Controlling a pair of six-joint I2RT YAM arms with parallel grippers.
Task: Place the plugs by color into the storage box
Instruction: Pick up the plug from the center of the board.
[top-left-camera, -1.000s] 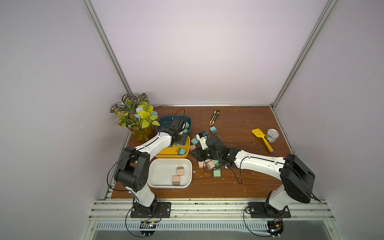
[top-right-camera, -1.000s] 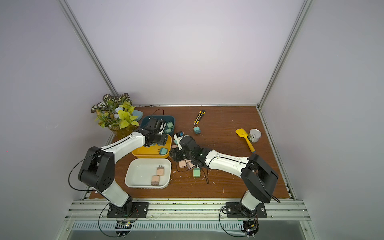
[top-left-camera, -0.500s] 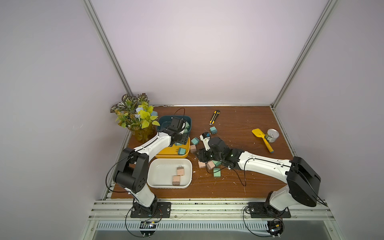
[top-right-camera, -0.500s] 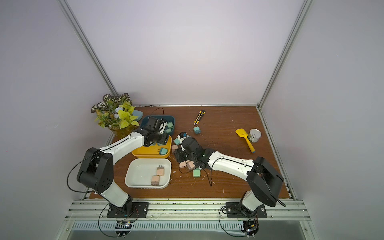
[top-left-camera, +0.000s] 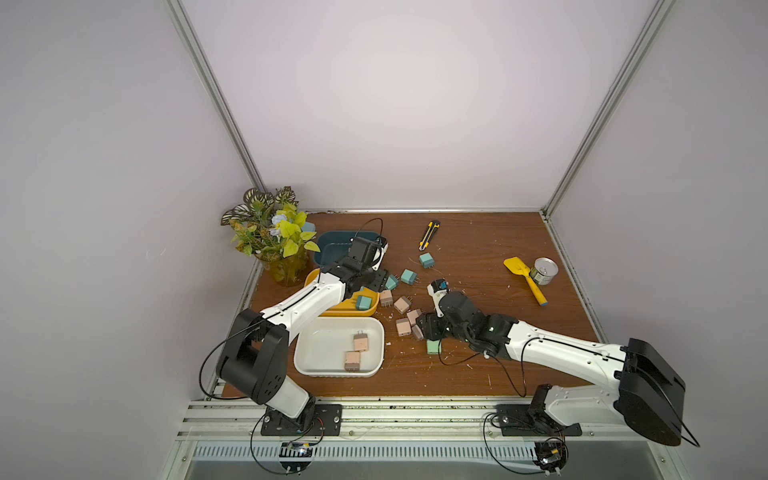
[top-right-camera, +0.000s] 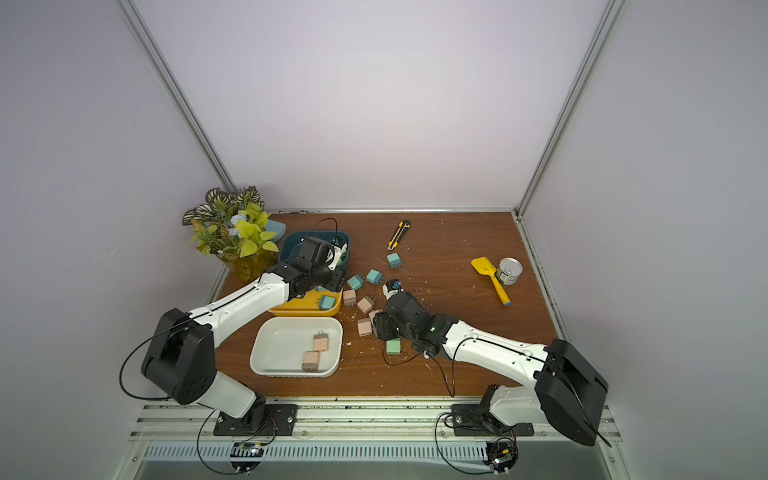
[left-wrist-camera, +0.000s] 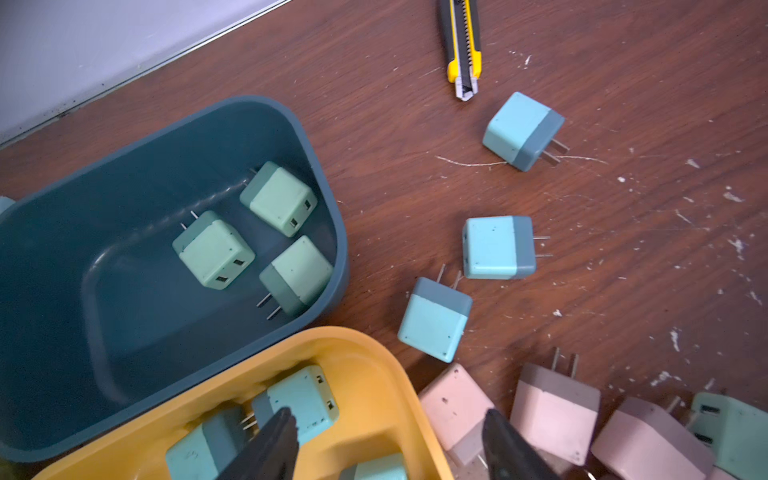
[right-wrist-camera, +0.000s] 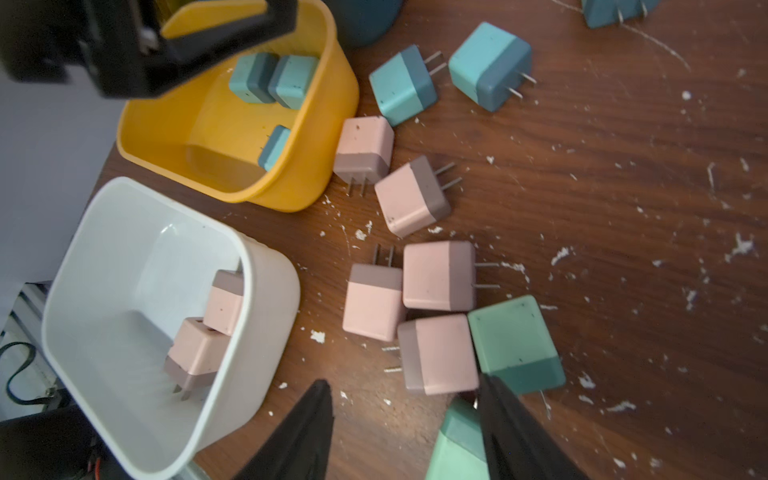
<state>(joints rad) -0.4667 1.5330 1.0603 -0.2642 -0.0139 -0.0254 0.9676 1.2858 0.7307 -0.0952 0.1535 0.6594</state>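
The storage box is three bins. The white bin (top-left-camera: 376, 336) holds two pink plugs (right-wrist-camera: 199, 353), the yellow bin (left-wrist-camera: 374, 365) holds teal-blue plugs (left-wrist-camera: 305, 399), and the dark teal bin (left-wrist-camera: 124, 316) holds three mint plugs (left-wrist-camera: 214, 249). Loose pink plugs (right-wrist-camera: 440, 276) and teal-blue plugs (left-wrist-camera: 496, 247) lie on the table beside the bins. My left gripper (left-wrist-camera: 390, 428) is open over the yellow bin's rim, holding nothing. My right gripper (right-wrist-camera: 405, 395) is open well above the table, just short of a pink plug (right-wrist-camera: 440, 353). A mint plug (right-wrist-camera: 457, 440) lies on the table below one finger.
A yellow utility knife (top-left-camera: 429, 235) lies at the back. A yellow scoop (top-left-camera: 524, 278) and a tin can (top-left-camera: 545, 271) sit at the right. A potted plant (top-left-camera: 274, 237) stands in the back left corner. White crumbs litter the wooden table (top-left-camera: 478, 249).
My right gripper's jaws have spread wider and the arm has drawn back a little toward the front edge. The left arm has moved a little up and to the right.
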